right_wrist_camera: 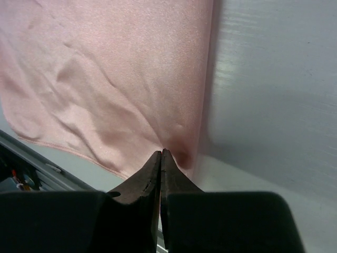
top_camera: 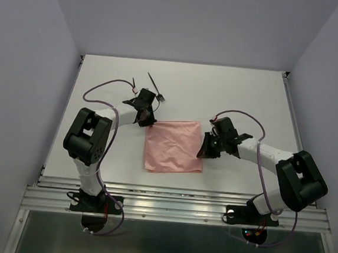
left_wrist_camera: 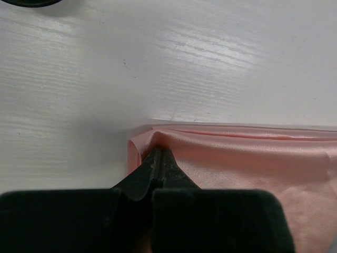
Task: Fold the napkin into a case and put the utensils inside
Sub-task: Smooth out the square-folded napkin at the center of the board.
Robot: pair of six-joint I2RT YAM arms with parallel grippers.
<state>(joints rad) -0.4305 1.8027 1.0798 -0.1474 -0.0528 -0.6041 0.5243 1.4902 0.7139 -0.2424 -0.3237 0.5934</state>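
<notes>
The pale pink napkin [top_camera: 173, 146] lies flat and wrinkled, roughly square, on the white table between the arms. My left gripper [top_camera: 146, 123] is shut on its far left corner, which curls up around the tips in the left wrist view [left_wrist_camera: 158, 152]; the cloth [left_wrist_camera: 253, 163] spreads to the right. My right gripper [top_camera: 203, 154] is shut and empty just above the near right corner; in the right wrist view [right_wrist_camera: 161, 154] the napkin [right_wrist_camera: 116, 79] stretches away from the tips. The black fork [top_camera: 155, 87] lies behind the left gripper. A second slim black piece [top_camera: 133, 84] lies to its left; its shape is unclear.
The table's metal front rail [top_camera: 174, 201] runs along the near edge and shows in the right wrist view [right_wrist_camera: 26, 163]. Purple cables [top_camera: 101, 88] loop beside both arms. A dark rounded thing [left_wrist_camera: 31, 2] sits at the top edge of the left wrist view.
</notes>
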